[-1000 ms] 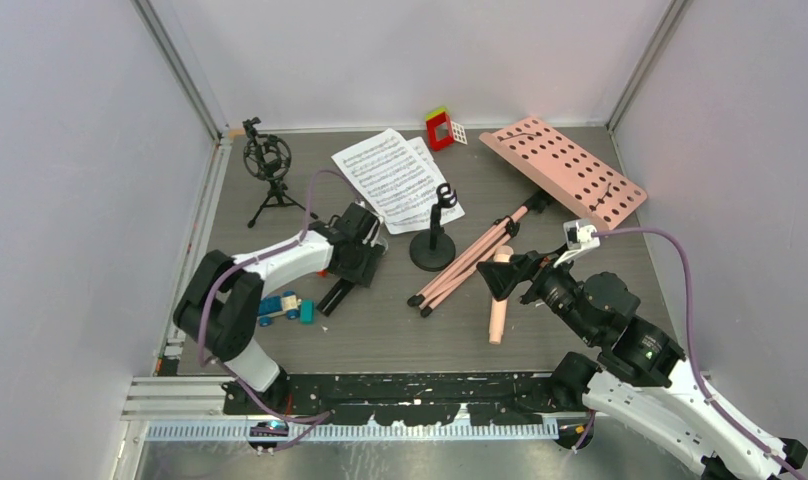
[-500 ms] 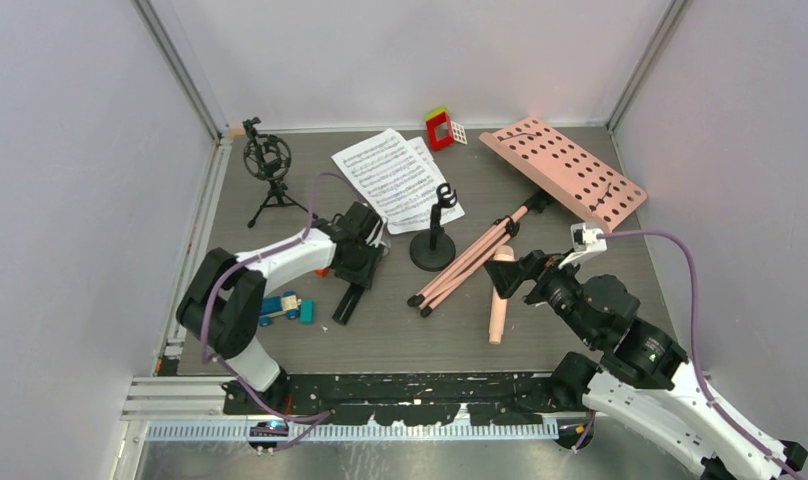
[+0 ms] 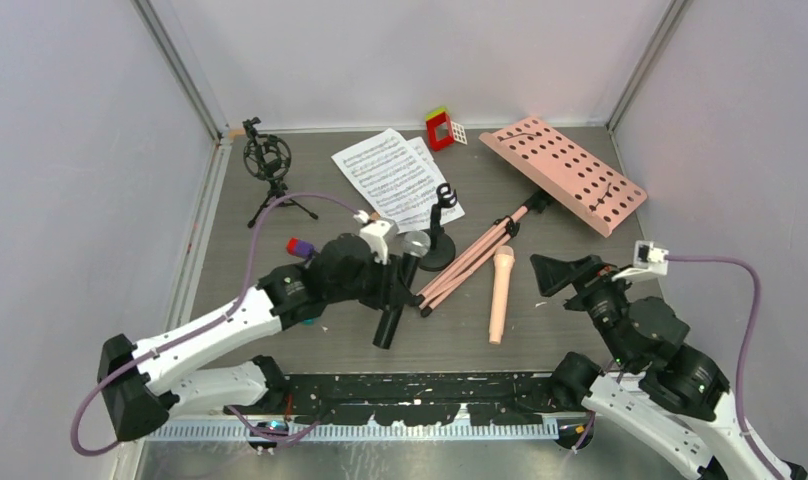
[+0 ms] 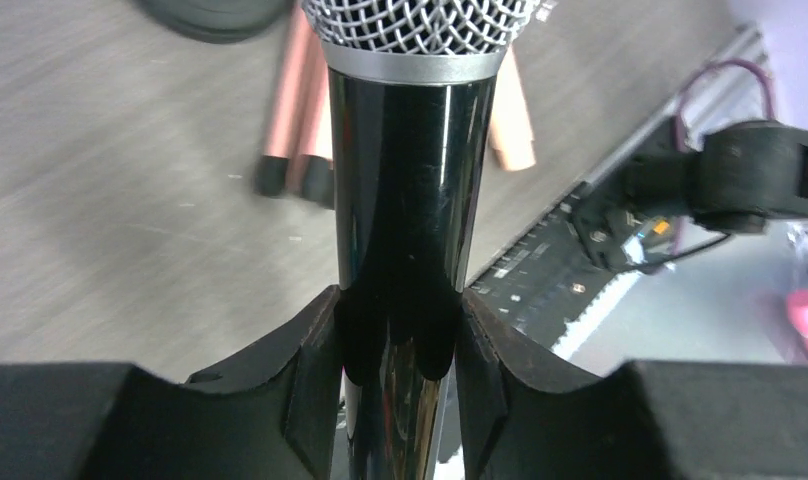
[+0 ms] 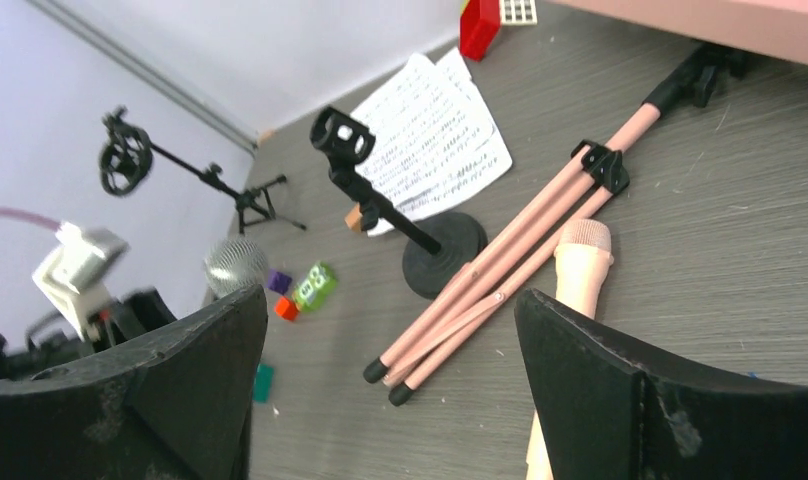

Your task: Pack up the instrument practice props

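black microphone [image 4: 405, 200] between left jaws

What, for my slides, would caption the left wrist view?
Left gripper shut on a black microphone with a silver mesh head, pink stand legs blurred behind.

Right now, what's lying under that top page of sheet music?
More white pages peek out along the right edge of the top page. How many there are, and whether anything else lies beneath them, is covered.
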